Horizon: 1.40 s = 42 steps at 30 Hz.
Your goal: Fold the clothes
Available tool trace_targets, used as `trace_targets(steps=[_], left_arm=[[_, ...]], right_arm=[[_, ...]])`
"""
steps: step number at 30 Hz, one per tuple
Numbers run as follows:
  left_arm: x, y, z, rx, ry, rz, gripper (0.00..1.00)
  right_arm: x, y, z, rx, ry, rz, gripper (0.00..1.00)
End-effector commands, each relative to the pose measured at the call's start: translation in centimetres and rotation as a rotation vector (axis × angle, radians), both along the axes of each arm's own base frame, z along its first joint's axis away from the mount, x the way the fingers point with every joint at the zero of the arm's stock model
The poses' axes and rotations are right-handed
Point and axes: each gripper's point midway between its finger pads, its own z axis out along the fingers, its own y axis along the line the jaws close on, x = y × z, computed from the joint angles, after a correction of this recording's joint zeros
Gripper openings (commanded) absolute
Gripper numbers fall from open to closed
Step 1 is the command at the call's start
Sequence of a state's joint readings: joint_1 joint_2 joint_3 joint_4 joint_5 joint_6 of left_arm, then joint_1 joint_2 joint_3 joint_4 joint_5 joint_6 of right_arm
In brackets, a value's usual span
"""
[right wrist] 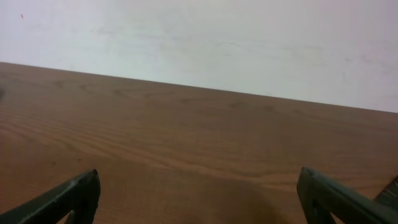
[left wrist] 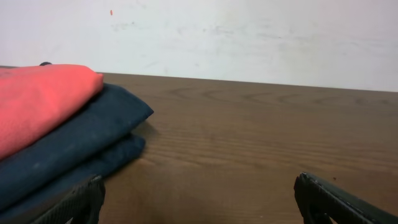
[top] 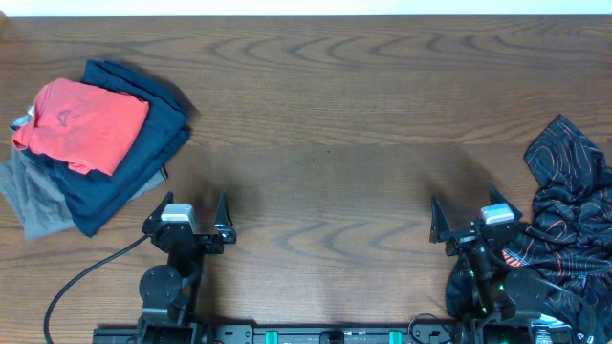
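Note:
The black jersey [top: 564, 220] with thin orange-grey contour lines lies crumpled at the table's right edge, partly cut off by the frame. Only a dark sliver of it shows at the right edge of the right wrist view [right wrist: 392, 190]. My right gripper [top: 463, 214] is open and empty, just left of the jersey near the front edge; its fingers frame bare wood in the right wrist view [right wrist: 199, 196]. My left gripper [top: 195, 205] is open and empty at the front left, over bare wood in the left wrist view [left wrist: 199, 199].
A stack of folded garments sits at the left: a red shirt [top: 81, 124] on navy cloth [top: 134, 162] on grey cloth [top: 33, 205]. The red shirt [left wrist: 37, 102] and navy cloth [left wrist: 74, 149] show left of my left gripper. A black cable [top: 81, 282] curls at the front left.

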<state>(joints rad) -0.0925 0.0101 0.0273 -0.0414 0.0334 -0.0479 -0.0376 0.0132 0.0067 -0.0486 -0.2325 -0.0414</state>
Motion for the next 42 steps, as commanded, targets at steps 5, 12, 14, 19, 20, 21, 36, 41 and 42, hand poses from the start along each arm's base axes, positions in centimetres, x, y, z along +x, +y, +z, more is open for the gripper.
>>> trace_targets(steps=[5,12,14,19,20,21,36,41,42], left_arm=[[0.0,0.5,-1.6,-0.013,0.043,0.028,0.98],[-0.5,-1.4,-0.3,-0.101,0.083,-0.067,0.98],[-0.8,-1.9,0.3,-0.104,0.129,-0.097,0.98],[-1.4,-2.3,1.3,-0.102,0.307,-0.111,0.98],[-1.5,-2.3,1.5,-0.101,0.350,-0.109,0.98],[-1.5,-2.3,1.7,-0.099,0.388,-0.106,0.98],[0.3,-2.4,-0.3,-0.084,0.819,-0.076,0.98],[0.4,-2.4,-0.9,-0.083,0.845,-0.075,0.98],[0.4,-2.4,-0.9,-0.083,0.845,-0.075,0.98]], right_arm=[[-0.1,0.5,0.3,0.108,0.011,0.018,0.99],[-0.5,-0.1,0.1,0.149,0.098,-0.027,0.99],[-0.8,-1.0,0.7,0.145,0.133,-0.085,0.99],[-1.3,-2.0,1.4,0.133,0.278,-0.153,0.99],[-1.3,-2.2,1.4,0.130,0.315,-0.163,0.99],[-1.3,-2.3,1.3,0.127,0.361,-0.175,0.99],[0.3,-5.8,-6.5,0.000,1.071,-0.411,0.96],[-1.8,-9.1,-11.0,0.010,1.267,-0.703,0.94],[-2.0,-9.1,-11.9,0.002,1.307,-0.708,0.92]])
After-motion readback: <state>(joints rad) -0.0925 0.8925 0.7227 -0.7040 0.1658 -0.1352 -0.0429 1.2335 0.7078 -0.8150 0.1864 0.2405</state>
